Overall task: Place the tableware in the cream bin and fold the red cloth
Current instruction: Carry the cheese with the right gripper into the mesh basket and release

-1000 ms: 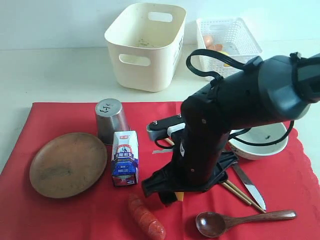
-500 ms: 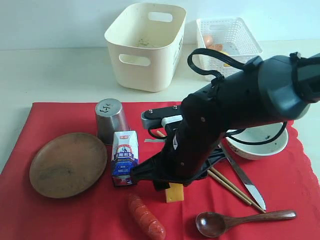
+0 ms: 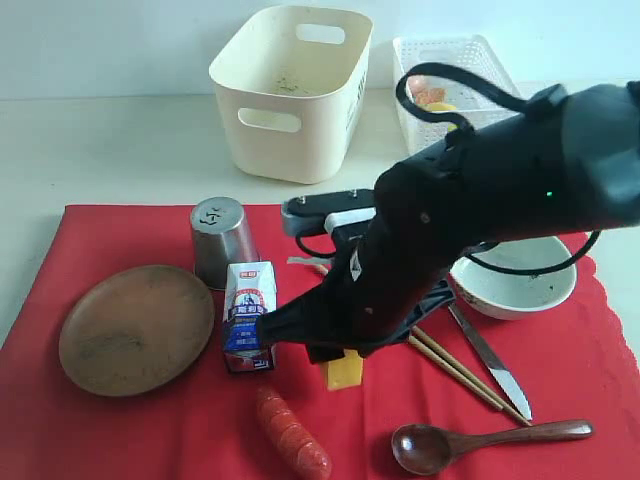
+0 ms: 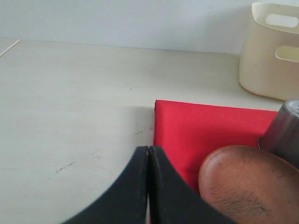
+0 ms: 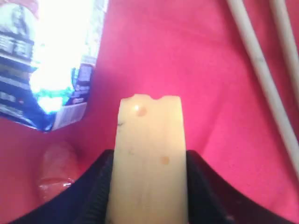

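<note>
- The right gripper [image 5: 148, 179] has clamped down. A second ago its jaws stood wide over the cheese [image 5: 149, 140]; now they press on both sides of the yellow wedge.
- The arm has also swung up and toward the milk carton [image 3: 248, 315], and the cheese comes with it, just clear of the sausage [image 3: 292, 432].
- As the arm moves off, the chopsticks [image 3: 455, 370] and the knife [image 3: 492, 362] show more fully, lying side by side on the red cloth [image 3: 120, 430].
- The spoon [image 3: 480, 440], bowl [image 3: 512, 306], cup [image 3: 222, 240] and plate [image 3: 135, 330] haven't moved. All of them sit on the cloth.
- The left gripper [image 4: 148, 186] is idle, jaws pressed together, hovering over the bare table [image 4: 70, 93] near the cloth's corner and the plate.
- The cream bin [image 3: 290, 120] behind the cloth has no tableware in it that I can see, and the cloth lies flat, unfolded.
- My read is that this is clearing food first. The cheese probably goes to the mesh basket [image 3: 480, 60], so the real task has barely begun.
</note>
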`<state>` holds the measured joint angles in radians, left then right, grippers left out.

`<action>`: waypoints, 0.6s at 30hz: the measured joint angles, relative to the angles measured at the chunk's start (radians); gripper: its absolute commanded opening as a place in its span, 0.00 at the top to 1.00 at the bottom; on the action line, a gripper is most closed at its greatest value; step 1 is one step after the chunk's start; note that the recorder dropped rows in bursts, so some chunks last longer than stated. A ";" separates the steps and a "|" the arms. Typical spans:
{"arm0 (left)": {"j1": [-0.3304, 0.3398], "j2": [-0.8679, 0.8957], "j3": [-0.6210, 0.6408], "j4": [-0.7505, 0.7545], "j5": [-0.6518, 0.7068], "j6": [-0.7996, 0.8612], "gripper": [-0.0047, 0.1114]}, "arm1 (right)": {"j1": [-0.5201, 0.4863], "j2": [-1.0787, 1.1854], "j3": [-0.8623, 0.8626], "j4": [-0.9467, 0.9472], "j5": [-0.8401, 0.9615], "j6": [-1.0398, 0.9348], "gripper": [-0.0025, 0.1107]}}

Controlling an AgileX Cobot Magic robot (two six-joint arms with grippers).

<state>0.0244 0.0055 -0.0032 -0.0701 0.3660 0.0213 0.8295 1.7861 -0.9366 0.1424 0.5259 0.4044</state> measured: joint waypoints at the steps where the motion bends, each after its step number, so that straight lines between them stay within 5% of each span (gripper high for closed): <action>1: 0.000 0.000 0.000 0.000 0.000 0.000 0.95 | 0.000 -0.021 0.000 -0.005 0.000 0.000 0.98; 7: 0.000 0.000 0.000 0.000 0.000 0.000 0.95 | -0.036 -0.145 0.001 -0.071 -0.015 0.007 0.98; 18: 0.000 0.000 0.000 0.000 0.000 0.000 0.95 | -0.283 -0.198 -0.061 -0.193 -0.136 0.014 0.98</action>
<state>0.0244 0.0055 -0.0032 -0.0701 0.3660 0.0213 0.5464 1.5878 -0.9981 -0.0504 0.3902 0.4187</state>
